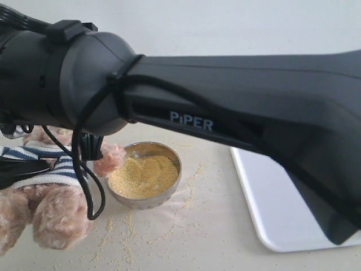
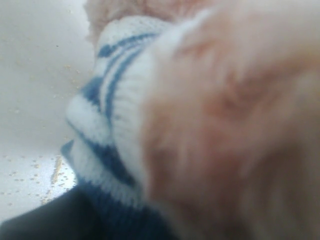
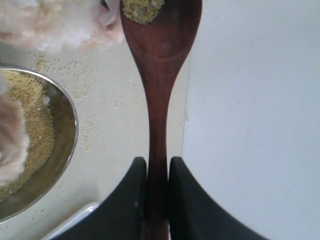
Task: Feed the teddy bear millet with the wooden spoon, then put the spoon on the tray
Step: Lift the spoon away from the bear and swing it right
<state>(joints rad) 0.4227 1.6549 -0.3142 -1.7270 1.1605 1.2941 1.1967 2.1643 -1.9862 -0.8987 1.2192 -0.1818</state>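
Note:
The teddy bear (image 1: 51, 195) sits at the left, its paw (image 1: 110, 158) resting over the rim of the steel bowl (image 1: 169, 195) heaped with millet (image 1: 144, 175). My left gripper (image 1: 22, 168) lies across the bear's striped shirt (image 2: 107, 115). Fur and shirt fill the left wrist view, with one dark finger (image 2: 40, 222) at the edge. My right gripper (image 3: 158, 162) is shut on the wooden spoon (image 3: 159, 75) by its handle. The spoon's bowl carries some millet (image 3: 142, 9) at its tip, close to the bear's fur (image 3: 55, 22). The white tray (image 1: 282, 209) lies at the right.
The black right arm (image 1: 225, 107) crosses the top of the exterior view and hides the spoon and the bear's head there. Loose grains (image 1: 121, 231) lie scattered on the table around the bowl. In the right wrist view the table's back edge (image 3: 186, 120) runs just beside the spoon handle.

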